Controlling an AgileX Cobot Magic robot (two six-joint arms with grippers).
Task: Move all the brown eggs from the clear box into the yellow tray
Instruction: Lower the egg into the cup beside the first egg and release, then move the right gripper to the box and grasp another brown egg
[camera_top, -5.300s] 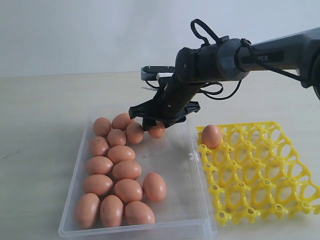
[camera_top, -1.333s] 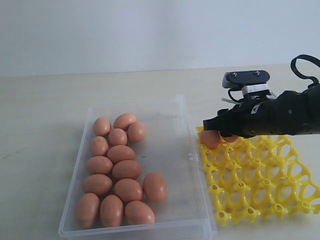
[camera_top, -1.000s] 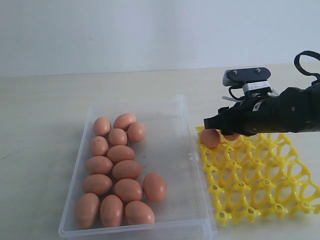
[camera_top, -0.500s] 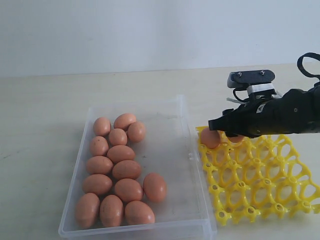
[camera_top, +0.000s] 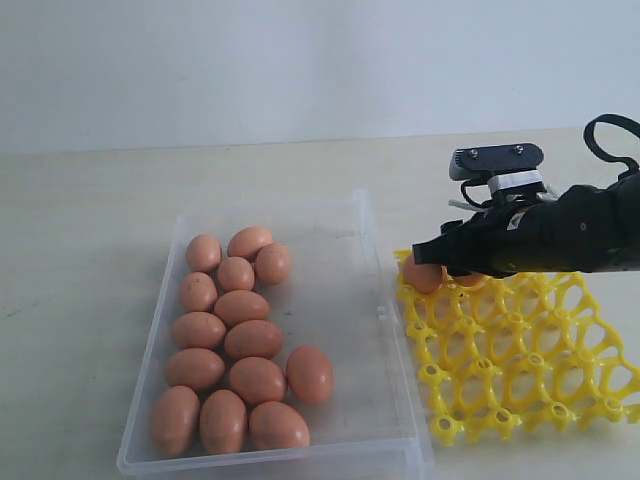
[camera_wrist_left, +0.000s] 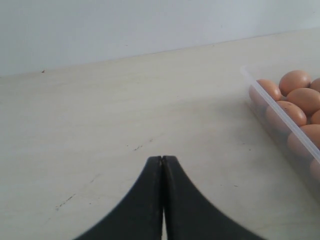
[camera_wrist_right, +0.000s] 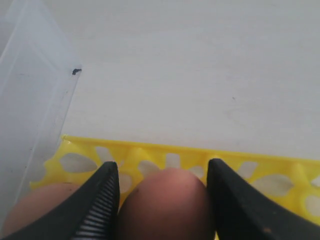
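My right gripper (camera_top: 452, 262) hangs low over the far left end of the yellow tray (camera_top: 520, 350). It is shut on a brown egg (camera_wrist_right: 162, 205), which fills the gap between both fingers above a cell in the tray's far row (camera_wrist_right: 150, 152). Another brown egg (camera_top: 422, 277) sits in the corner cell beside it. The clear box (camera_top: 345, 330) to the left holds several brown eggs (camera_top: 240, 340) bunched along its left side. In the left wrist view my left gripper (camera_wrist_left: 162, 159) is shut and empty over bare table, outside the box wall (camera_wrist_left: 280, 112).
The box and the tray lie side by side on a pale wooden table, almost touching. A plain white wall stands behind. The right arm's black body and cables reach in from the right edge over the tray's far side.
The right gripper moved right from over the box to the tray's far row, ending slightly higher. The egg stays between its fingers.
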